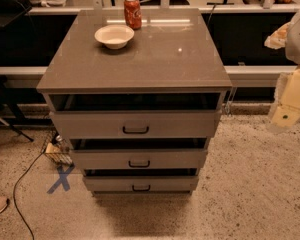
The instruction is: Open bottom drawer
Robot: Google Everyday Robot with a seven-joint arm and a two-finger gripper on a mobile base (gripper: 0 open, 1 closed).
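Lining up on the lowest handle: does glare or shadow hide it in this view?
Camera view: glare streaks the cabinet top behind the bowl; dark shadow fills the gap above the bottom drawer and the floor below it, yet its black handle stands out; the gripper hangs at the right edge, apart from the cabinet.

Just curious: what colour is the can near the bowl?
The soda can is orange-red, seen in the camera view. The gripper is at the right edge.

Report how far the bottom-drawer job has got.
Done: nothing visible; the bottom drawer sits tucked under the middle drawer. In hand: the gripper hangs at the right edge, well off the handle. Left: reach, grasp, pull.
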